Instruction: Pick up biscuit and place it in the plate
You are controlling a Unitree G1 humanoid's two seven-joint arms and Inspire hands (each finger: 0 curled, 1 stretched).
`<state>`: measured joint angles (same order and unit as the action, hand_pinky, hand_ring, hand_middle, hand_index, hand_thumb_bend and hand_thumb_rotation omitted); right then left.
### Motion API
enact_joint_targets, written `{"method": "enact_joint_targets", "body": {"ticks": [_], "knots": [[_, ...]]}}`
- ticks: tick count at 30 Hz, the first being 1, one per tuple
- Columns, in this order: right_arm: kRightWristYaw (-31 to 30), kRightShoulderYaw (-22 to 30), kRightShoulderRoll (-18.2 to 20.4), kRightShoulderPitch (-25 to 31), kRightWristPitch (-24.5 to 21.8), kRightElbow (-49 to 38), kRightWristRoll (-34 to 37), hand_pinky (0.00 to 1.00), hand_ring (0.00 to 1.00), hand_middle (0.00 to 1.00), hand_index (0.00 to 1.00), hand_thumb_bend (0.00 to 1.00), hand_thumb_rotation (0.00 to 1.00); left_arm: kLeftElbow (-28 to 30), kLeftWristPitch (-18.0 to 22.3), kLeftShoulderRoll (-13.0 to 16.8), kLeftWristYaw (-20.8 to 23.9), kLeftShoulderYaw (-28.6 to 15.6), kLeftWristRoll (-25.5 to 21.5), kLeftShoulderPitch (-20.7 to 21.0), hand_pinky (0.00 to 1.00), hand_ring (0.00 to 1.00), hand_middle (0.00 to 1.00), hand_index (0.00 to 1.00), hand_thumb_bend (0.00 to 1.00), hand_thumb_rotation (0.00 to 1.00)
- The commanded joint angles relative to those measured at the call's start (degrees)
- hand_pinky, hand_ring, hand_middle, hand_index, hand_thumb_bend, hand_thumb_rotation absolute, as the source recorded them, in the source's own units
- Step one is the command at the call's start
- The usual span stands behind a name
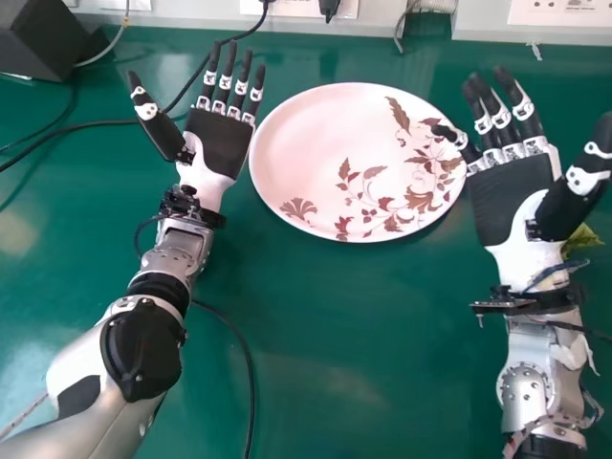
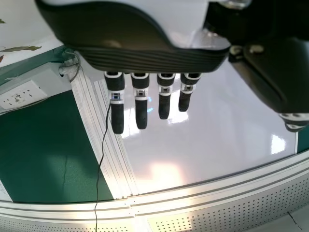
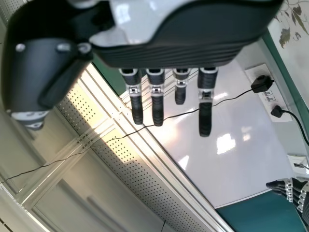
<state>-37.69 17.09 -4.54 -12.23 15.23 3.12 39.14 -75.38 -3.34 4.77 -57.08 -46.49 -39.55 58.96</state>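
Right hand (image 1: 512, 196) and left hand (image 1: 218, 143), both wide open, flank the plate (image 1: 311, 143), a yellow-green packet (image 1: 582, 239) partly hidden at right.

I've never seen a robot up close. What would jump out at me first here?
Probably the two black-and-white robot hands, fingers spread: the left hand left of the plate, the right hand on its other side. Next, the big pale plate itself, with reddish-brown leaves towards its right and lower rim, bright against the green table.

Bright indoor light, glare patches, soft shadows
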Motion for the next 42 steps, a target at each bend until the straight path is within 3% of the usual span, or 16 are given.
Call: {"method": "enact_joint_targets", "body": {"ticks": [1,11,20,34,42], "knots": [[0.11,0.0,0.31,0.38,0.16,-0.18,-0.01,0.62,0.72,0.86,0.87,0.93,0.23,-0.48,-0.5,0.12,-0.25,-0.09,-0.38,-0.98,0.73,0.86,0.95,1.0,1.0,0.76],[1.44,-0.23,0.56,0.35,1.44,-1.01,-1.79,0.62,0.72,0.85,0.85,0.92,0.22,-0.52,-0.46,0.15,0.05,-0.23,-0.45,-0.92,0.71,0.84,0.94,1.0,1.0,0.77],[9.27,-1.78,1.05,1.77,3.49,-6.43,-9.18,0.61,0.71,0.84,0.85,0.93,0.2,-0.56,-0.51,0.32,-0.05,-0.25,-0.43,-0.89,0.69,0.81,0.92,1.0,1.0,0.74],[15.64,-3.5,-0.15,2.98,2.87,-12.12,-13.32,0.62,0.7,0.84,0.85,0.93,0.19,-0.62,-1.47,0.4,0.3,-0.72,-0.87,-0.69,0.8,0.86,0.96,1.0,1.0,0.64],[20.35,-4.09,-0.91,3.58,5.6,-14.01,-22.34,0.61,0.7,0.84,0.86,0.95,0.17,-0.58,-1.44,0.55,0.44,-0.71,-0.77,-0.64,0.78,0.86,0.96,1.0,1.0,0.68]]}}
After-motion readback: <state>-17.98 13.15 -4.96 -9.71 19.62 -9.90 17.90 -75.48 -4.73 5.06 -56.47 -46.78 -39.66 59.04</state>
